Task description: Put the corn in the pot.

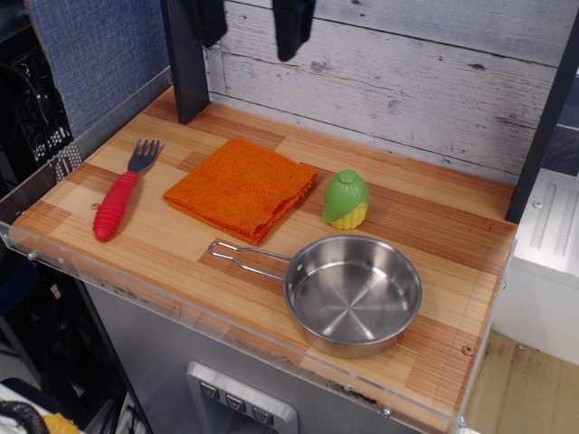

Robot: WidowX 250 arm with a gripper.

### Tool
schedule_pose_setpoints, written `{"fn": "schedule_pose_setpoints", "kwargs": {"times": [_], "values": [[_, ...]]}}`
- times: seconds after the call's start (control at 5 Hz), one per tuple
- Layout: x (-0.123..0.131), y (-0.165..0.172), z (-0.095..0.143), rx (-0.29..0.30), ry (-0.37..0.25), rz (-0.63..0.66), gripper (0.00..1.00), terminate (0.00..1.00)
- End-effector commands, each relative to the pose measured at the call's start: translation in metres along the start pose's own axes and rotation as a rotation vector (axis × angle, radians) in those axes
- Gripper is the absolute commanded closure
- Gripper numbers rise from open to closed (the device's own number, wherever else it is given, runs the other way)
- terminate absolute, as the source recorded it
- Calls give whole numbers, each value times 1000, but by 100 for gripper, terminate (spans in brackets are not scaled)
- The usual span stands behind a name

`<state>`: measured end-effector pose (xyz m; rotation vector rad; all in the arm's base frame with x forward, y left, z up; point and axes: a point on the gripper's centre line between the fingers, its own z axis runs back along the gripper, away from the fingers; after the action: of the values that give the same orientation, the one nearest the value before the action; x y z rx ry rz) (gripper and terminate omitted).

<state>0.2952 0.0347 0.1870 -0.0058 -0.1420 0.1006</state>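
Note:
The corn [346, 200], a light green dome over a yellow kernelled base, stands upright on the wooden table right of an orange cloth. The pot [354, 294], a shallow shiny steel pan, sits in front of the corn, with its wire handle [246, 258] pointing left. My gripper [251, 27] hangs at the top edge of the view, high above the table and back-left of the corn. Its two dark fingers [293, 27] are spread apart with nothing between them.
A folded orange cloth [242, 187] lies left of the corn. A fork with a red handle [120, 195] lies at the left. A dark post [184, 63] stands at the back left, and a white plank wall [407, 81] runs behind the table.

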Motion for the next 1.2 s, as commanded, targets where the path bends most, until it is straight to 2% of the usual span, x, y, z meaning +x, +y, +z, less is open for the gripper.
{"fn": "schedule_pose_setpoints", "kwargs": {"times": [0.0, 0.2, 0.4, 0.6, 0.8, 1.0], "values": [[34, -20, -27, -17, -44, 18, 0, 0], [32, -35, -57, -53, -17, -17, 0, 0], [28, -47, -75, -80, -14, -73, 0, 0], [20, -49, -85, -94, -49, -108, 0, 0], [18, -47, -98, -46, -89, -96, 0, 0], [19, -45, -112, 20, -91, -109, 0, 0]]}}
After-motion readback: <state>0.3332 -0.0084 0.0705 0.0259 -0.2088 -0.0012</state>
